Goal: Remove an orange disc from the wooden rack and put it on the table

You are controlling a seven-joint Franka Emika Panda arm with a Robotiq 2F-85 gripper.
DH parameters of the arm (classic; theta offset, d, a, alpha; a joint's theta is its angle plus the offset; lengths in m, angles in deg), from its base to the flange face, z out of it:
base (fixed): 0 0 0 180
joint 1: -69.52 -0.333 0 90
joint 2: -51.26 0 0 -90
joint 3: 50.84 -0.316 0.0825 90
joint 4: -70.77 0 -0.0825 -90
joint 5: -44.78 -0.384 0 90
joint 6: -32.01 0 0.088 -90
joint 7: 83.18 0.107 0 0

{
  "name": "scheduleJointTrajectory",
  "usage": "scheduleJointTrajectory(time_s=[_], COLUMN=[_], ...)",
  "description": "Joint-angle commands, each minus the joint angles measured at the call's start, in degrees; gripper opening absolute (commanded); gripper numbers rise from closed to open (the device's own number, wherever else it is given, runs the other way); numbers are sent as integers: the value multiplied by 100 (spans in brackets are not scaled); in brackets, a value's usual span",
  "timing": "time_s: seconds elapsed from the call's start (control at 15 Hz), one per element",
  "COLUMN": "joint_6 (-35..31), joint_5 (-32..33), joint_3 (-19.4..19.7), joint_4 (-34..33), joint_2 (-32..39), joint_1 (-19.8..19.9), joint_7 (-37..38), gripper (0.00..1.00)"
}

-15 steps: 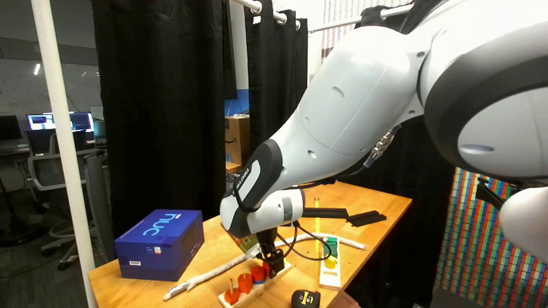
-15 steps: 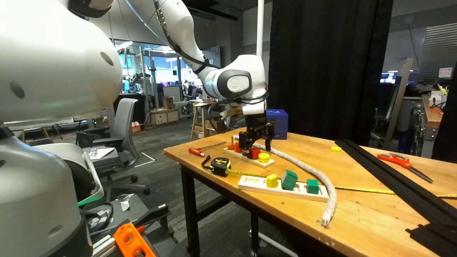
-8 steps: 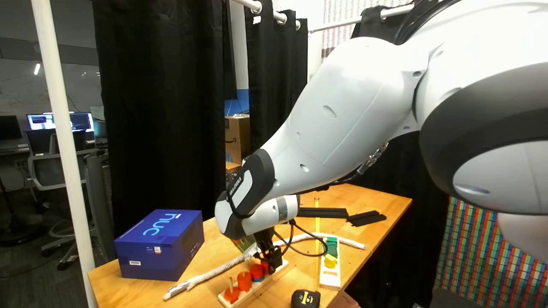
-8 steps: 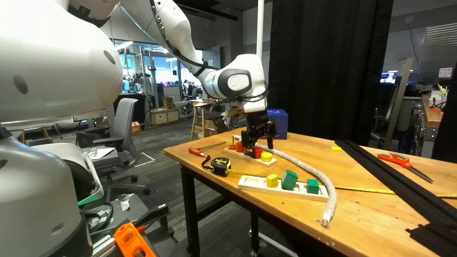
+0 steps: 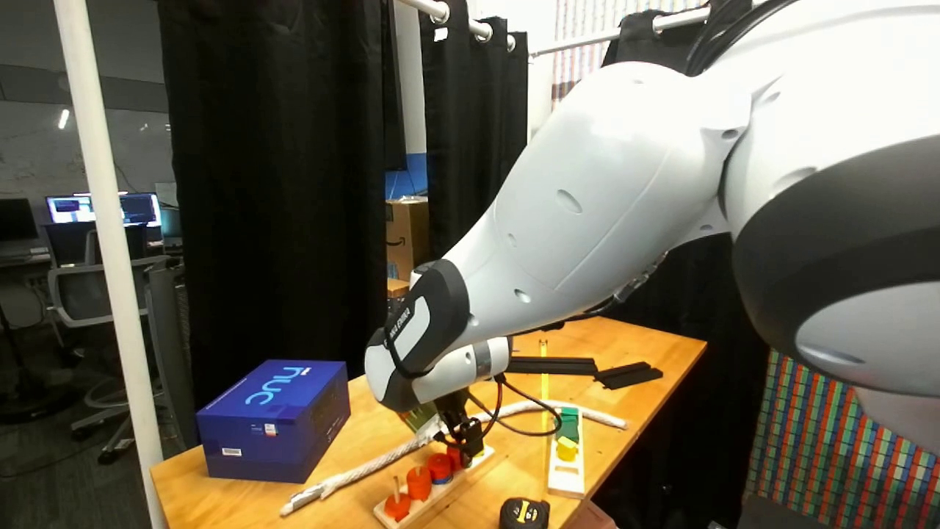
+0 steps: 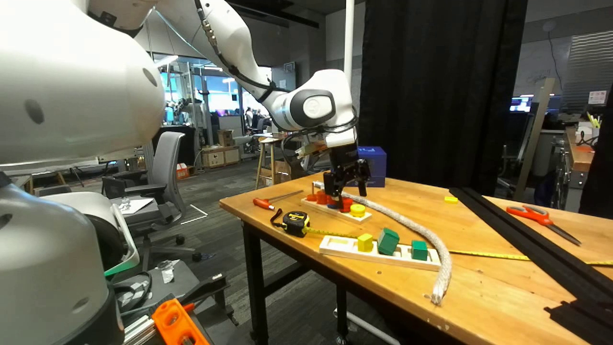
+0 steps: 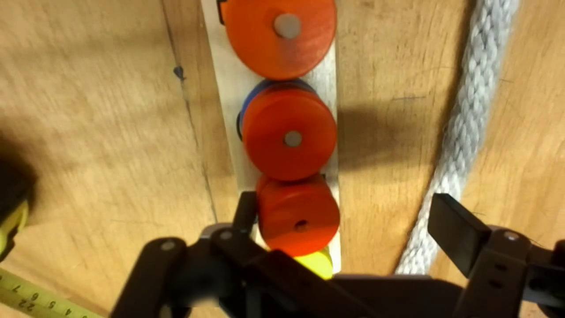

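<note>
The pale wooden rack (image 7: pixel 229 66) lies on the table (image 7: pixel 384 79) and carries a row of orange-red discs. In the wrist view a far disc (image 7: pixel 265 48) and a middle disc (image 7: pixel 282 159) sit on pegs, with blue showing under the middle one. The nearest orange disc (image 7: pixel 300 238) has a dark centre hole, with a yellow disc (image 7: pixel 320 263) beyond it. My gripper (image 7: pixel 344 210) is open. One finger is beside the nearest orange disc; I cannot tell if it touches. The other is out over the rope. The rack shows in both exterior views (image 5: pixel 459 485) (image 6: pixel 361 219).
A white rope (image 6: pixel 407 221) runs beside the rack. A tape measure (image 6: pixel 295 223) lies near the table edge. A second tray (image 6: pixel 330 247) holds yellow and green blocks. A blue box (image 5: pixel 272 422), a screwdriver (image 6: pixel 263 203), scissors (image 6: pixel 531 214) and black strips (image 6: pixel 517 235) are also on the table.
The rack and its discs have slid slightly along the table. My gripper has shifted a little the same way and risen slightly. It is open throughout.
</note>
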Motion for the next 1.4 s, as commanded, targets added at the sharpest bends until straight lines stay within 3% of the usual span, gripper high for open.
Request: scheduleJointTrajectory(time_s=[0.0,0.67,0.73,0.87,1.27,1.33], joint_6=[168,185,188,181,188,195], joint_5=[-193,-217,-215,-217,-210,-200], joint_3=[272,383,386,373,401,424], joint_4=[-82,-57,-57,-56,-60,-66], joint_2=[-166,-176,-164,-186,-200,-193], joint_1=[-189,-264,-260,-252,-262,-274], joint_7=[-142,-212,-236,-259,-295,-300], gripper=[100,100,75,68,20,20])
